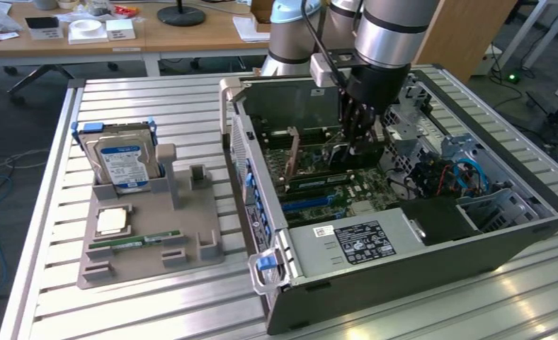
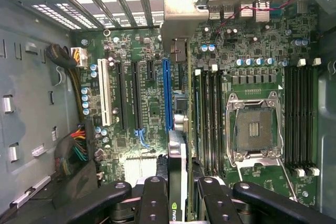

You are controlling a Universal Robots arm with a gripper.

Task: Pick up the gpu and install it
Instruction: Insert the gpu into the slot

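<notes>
Item: gpu point(image 2: 177, 156), clamped edge-on in my half-closed gripper point(image 2: 181, 190), upright so its edge can meet the motherboard point(image 2: 142, 103) slots. Location: case point(image 1: 505, 241), 3 o'clock of tray point(image 1: 203, 258), exterior view.

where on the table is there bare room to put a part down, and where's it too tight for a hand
Bare slats: the table strip between the grey tray and the near edge, and the stretch beyond the hard drive toward the far edge. Crowded: inside the computer case, where the gripper is shut on the gpu.
</notes>
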